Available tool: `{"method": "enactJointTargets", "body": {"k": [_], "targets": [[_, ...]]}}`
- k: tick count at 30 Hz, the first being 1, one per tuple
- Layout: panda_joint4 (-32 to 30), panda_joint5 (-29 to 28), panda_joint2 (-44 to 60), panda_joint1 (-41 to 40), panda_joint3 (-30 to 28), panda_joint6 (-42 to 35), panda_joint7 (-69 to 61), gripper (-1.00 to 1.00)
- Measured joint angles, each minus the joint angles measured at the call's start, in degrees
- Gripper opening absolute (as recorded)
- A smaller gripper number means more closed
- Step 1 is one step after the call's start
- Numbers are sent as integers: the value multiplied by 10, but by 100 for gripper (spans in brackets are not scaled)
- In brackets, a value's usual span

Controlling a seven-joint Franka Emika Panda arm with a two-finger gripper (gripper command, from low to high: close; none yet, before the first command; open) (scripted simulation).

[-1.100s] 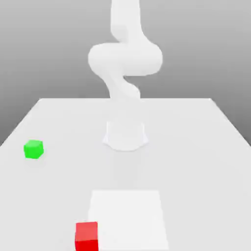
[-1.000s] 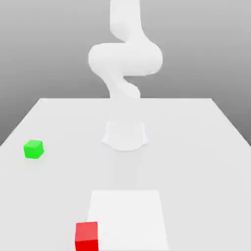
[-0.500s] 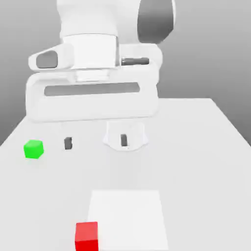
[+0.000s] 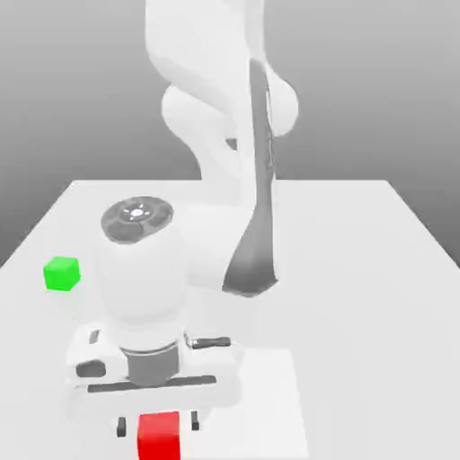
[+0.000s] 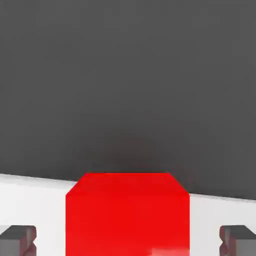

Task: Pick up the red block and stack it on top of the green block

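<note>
Plain white table (image 4: 359,269), grey backdrop

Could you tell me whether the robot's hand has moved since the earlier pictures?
Yes. The hand has come down toward the exterior view's bottom edge, from higher up to straddle the small red cube beside the flat white square patch.
</note>
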Motion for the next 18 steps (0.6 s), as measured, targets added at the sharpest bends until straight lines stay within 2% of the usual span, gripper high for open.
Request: {"method": "enactJointTargets", "body": {"k": [5,10,15,18], "targets": [[0,0,2,-1,1,1,0,-100],[-17,-34,-86,9,-25,-68,27,-100],[-65,-109,-164,-31,-126,-87,106,-100],[-96,-158,-209,-99,-172,-93,159,-100]]}}
